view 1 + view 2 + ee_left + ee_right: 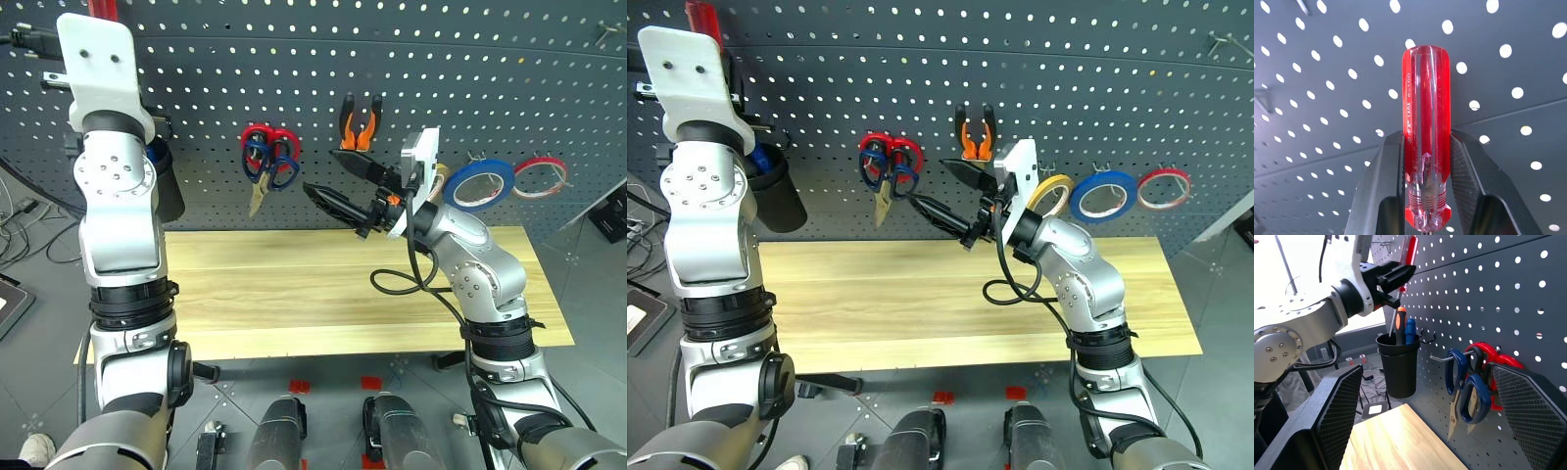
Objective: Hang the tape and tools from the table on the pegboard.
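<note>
The wooden table is bare across the frame's middle, giving wide passage. On the pegboard, upper right holes stand free. Along its lower band hang scissors, pliers and tape rings (closely spaced); a black cup blocks the left.

The left arm is raised high, its gripper clamped on the screwdriver, while the right gripper hangs agape, pointing left.
</note>
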`<state>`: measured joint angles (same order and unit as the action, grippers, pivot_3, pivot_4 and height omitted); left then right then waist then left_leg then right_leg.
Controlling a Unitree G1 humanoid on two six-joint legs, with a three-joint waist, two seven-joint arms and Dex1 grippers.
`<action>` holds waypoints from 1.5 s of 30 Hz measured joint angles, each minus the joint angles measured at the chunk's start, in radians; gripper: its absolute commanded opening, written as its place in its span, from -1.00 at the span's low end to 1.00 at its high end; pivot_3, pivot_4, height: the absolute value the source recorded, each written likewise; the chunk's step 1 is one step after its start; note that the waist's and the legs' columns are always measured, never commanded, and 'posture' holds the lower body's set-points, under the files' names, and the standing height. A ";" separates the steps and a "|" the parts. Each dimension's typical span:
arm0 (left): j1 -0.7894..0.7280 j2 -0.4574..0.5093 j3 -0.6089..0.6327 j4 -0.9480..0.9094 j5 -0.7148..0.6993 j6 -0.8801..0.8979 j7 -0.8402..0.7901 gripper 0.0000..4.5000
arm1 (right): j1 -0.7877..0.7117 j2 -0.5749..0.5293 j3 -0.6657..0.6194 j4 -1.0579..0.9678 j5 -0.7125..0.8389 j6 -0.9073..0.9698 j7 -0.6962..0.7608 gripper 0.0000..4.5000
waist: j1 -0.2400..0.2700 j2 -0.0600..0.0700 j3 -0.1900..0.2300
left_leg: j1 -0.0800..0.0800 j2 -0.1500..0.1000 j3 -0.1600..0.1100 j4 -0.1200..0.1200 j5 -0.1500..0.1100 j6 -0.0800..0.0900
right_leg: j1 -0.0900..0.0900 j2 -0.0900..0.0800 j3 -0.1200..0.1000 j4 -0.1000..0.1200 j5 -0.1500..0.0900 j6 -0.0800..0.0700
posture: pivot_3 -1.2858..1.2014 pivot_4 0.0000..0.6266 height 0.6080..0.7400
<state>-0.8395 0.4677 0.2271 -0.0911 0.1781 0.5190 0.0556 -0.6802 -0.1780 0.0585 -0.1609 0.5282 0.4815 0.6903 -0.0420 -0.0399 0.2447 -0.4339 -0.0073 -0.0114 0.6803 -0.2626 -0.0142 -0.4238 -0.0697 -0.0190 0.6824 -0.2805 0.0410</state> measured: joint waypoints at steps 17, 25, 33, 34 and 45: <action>0.166 -0.115 0.056 -0.154 -0.020 0.173 0.054 -0.43 | 0.001 -0.016 0.004 0.007 -0.015 -0.002 -0.001 1.00 | -0.016 0.000 -0.007 | 0.000 0.000 0.000 0.000 0.000 0.000 | 0.000 0.000 0.002 0.001 0.000 0.000 | -0.04 -0.47 1.00; 0.179 -0.119 0.081 -0.163 -0.032 0.200 0.064 0.62 | 0.004 -0.025 0.004 0.011 -0.029 -0.005 0.007 1.00 | -0.015 0.000 -0.020 | 0.000 0.000 0.000 0.000 0.000 0.000 | 0.000 0.000 0.002 0.000 0.000 0.000 | -0.04 -0.48 1.00; 0.187 -0.122 0.085 -0.184 -0.043 0.219 0.060 0.99 | 0.006 -0.027 0.005 0.011 -0.036 -0.005 0.008 1.00 | -0.015 0.000 -0.022 | 0.000 0.000 0.000 0.000 0.000 0.000 | 0.000 0.000 0.003 0.001 0.000 0.000 | -0.04 -0.46 1.00; 0.198 -0.121 0.084 -0.195 -0.049 0.219 0.055 0.99 | 0.006 -0.031 0.004 0.011 -0.036 -0.005 0.009 1.00 | -0.015 0.000 -0.022 | 0.000 0.000 0.000 0.000 0.000 0.000 | 0.000 0.000 0.003 0.001 0.000 0.000 | -0.04 -0.46 1.00; 0.367 -0.112 0.024 -0.412 -0.120 0.227 -0.099 0.99 | 0.079 -0.124 0.000 -0.039 -0.050 -0.008 0.018 1.00 | -0.014 0.000 -0.022 | 0.001 0.000 0.000 0.000 0.000 0.000 | 0.001 0.000 0.005 0.000 0.000 0.000 | -0.03 -0.45 1.00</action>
<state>-0.4730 0.3553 0.2512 -0.5033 0.0581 0.7464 -0.0436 -0.6011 -0.3016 0.0584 -0.1998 0.4783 0.4733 0.7087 -0.0558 -0.0396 0.2226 -0.4330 -0.0075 -0.0117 0.6799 -0.2628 -0.0139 -0.4225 -0.0701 -0.0145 0.6826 -0.2804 0.0409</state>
